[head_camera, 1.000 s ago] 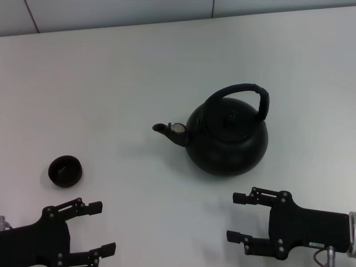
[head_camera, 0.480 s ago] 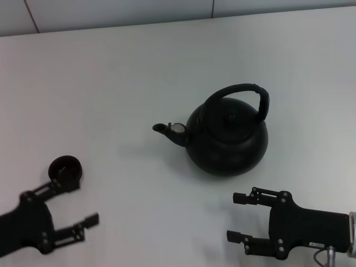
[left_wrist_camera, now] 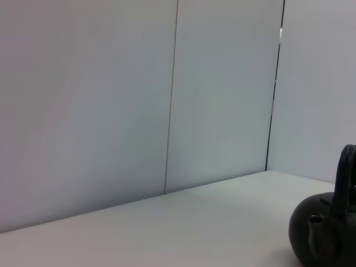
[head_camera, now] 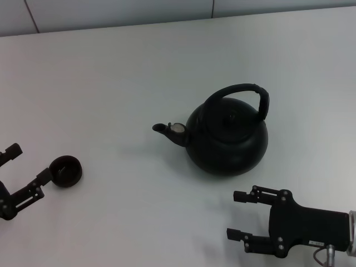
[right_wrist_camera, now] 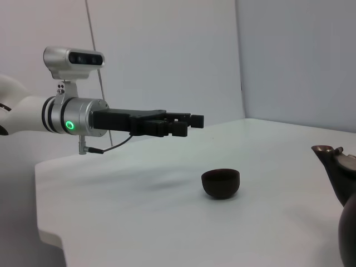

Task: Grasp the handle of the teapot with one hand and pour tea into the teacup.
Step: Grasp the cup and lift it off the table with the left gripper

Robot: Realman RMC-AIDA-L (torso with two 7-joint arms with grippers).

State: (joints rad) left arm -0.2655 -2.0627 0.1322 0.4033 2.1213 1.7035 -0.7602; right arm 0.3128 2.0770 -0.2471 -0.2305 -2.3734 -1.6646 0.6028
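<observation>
Grasping comes first, and nothing is gripped yet: the large round matte-black teapot stands upright in the middle of the white counter, its short spout aimed toward the robot's left, where the small dark brown handleless teacup sits well apart from it. The thick black arched handle rises clear over the lid, so I judge a descent from above, with the fingers set either side of the arch near its crown, to be the cleanest approach. A grip low on one side would likely let the pot swing when lifted. Since the spout points at the cup, the pot needs carrying across, not turning, before it is tipped.

Right claw lies low at the near edge of the counter, just in front of the teapot, its two black fingers spread wide and pointing toward the robot's left, level with the surface. It would need to rise and rotate to meet the handle.

Left claw sits at the far left edge in the head view, fingers apart, one fingertip just beside the teacup; whether it touches the cup I cannot tell. In the right wrist view that claw appears raised above and behind the teacup, held level.
</observation>
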